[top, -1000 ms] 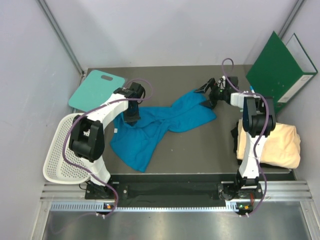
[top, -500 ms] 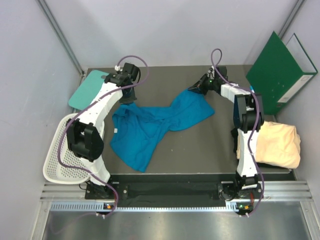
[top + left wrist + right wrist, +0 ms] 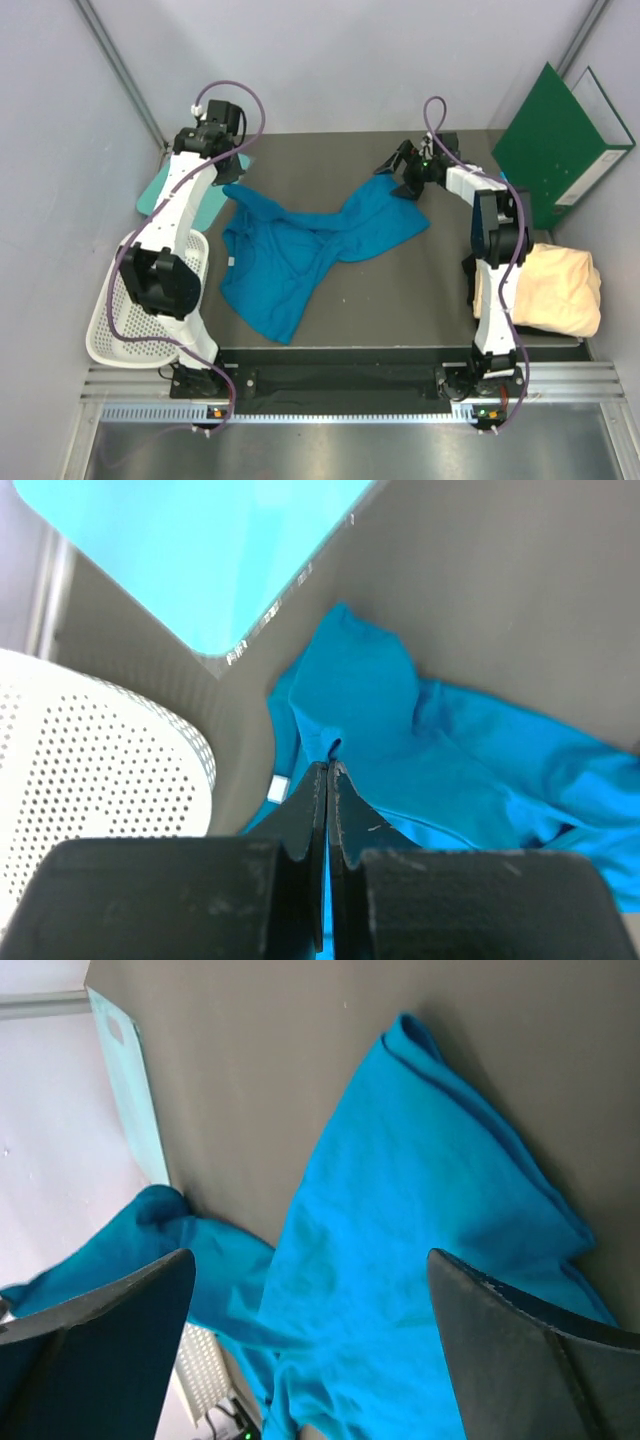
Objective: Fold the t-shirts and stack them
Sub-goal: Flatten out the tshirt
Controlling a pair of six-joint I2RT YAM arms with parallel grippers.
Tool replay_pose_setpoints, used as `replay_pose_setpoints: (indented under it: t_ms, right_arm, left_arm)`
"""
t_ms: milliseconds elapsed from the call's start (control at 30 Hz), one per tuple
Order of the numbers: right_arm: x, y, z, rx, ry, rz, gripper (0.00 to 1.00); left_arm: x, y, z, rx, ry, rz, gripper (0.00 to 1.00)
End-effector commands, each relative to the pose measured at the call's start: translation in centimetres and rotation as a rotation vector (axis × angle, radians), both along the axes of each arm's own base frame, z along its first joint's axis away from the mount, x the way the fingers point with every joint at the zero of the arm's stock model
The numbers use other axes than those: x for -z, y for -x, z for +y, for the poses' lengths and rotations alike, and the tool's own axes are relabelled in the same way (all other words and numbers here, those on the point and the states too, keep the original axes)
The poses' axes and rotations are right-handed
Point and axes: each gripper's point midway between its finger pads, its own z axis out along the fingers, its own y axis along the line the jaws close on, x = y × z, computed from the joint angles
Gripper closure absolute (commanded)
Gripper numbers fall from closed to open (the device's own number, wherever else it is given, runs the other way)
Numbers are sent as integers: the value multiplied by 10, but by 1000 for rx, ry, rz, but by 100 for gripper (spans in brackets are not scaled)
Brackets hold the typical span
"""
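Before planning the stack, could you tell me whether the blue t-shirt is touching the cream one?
Apart. The top view shows bare table between the blue t-shirt and the cream t-shirt.

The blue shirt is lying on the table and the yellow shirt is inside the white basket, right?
Not quite. The blue shirt does lie on the table, but the cream-yellow shirt is not inside the white basket; it sits at the table's right edge, far from the basket. The top view shows it.
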Motion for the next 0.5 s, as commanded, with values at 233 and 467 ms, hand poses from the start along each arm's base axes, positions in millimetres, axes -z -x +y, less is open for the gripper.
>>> replay_pose_setpoints:
  t_ms: [233,467]
  right_arm:
    - [-64,38,2,11,-163,-80,0]
    - [-51,73,21,-1,-277,11,0]
  left_arm:
    - [-86,-23,9,9,47,-191,100]
    - [-86,-35,-1,40,81,-202,100]
